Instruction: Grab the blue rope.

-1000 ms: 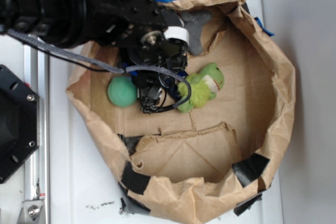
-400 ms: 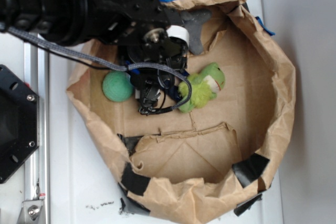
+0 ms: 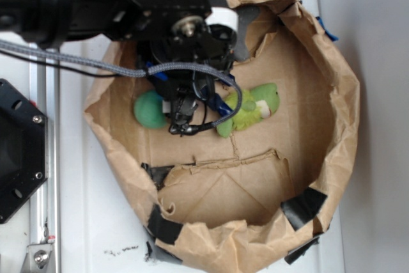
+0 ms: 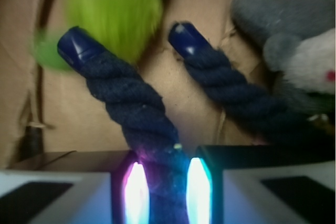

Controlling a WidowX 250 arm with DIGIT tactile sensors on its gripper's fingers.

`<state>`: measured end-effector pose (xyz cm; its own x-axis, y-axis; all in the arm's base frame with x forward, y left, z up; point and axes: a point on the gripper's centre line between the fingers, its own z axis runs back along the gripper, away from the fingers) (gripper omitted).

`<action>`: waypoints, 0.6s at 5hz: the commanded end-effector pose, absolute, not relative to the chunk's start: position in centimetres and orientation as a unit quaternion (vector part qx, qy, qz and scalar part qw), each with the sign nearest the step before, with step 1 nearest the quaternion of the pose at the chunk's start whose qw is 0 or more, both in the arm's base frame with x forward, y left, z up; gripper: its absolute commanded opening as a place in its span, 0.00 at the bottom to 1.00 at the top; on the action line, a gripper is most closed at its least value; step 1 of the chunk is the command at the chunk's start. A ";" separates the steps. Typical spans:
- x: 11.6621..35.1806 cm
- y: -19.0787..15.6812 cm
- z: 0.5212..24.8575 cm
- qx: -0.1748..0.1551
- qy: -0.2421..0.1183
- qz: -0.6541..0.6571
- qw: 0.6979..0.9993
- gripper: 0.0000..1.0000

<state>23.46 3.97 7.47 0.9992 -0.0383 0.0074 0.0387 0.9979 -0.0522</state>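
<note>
The blue rope (image 4: 134,106) was seen in the wrist view running up and to the left from between the two lit pads (image 4: 135,195) of the tool (image 4: 161,192), one twisted strand clenched there while its capped end stood clear above; the second strand, with its own cap, lay just beside it to the right and outside the grip. In the exterior view only a short dark blue stretch of the blue rope (image 3: 220,102) was visible under the tool (image 3: 185,110), the remainder being hidden by the black arm. The hold was judged to be already made on one leg of the loop, so the step in hand was to be done well by keeping the clench firm and raising the tool straight, slowly, so that the free leg could trail without snagging. Just beyond the rope, the green plush toy (image 3: 252,105) lay touching or nearly touching it and was judged likely to be dragged along if the lift were hurried. A green ball (image 3: 148,110) rested on the other side of the tool. Farther off, a grey plush toy (image 4: 286,32) lay near the wall of the brown paper enclosure (image 3: 332,94), all upon the white tabletop (image 3: 102,215).
</note>
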 end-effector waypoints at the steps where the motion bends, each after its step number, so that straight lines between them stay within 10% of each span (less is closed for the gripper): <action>1: 25.6 3.4 17.5 -0.033 -0.049 0.026 0.998 0.00; 3: 25.3 1.9 19.8 -0.021 -0.068 0.028 0.997 0.00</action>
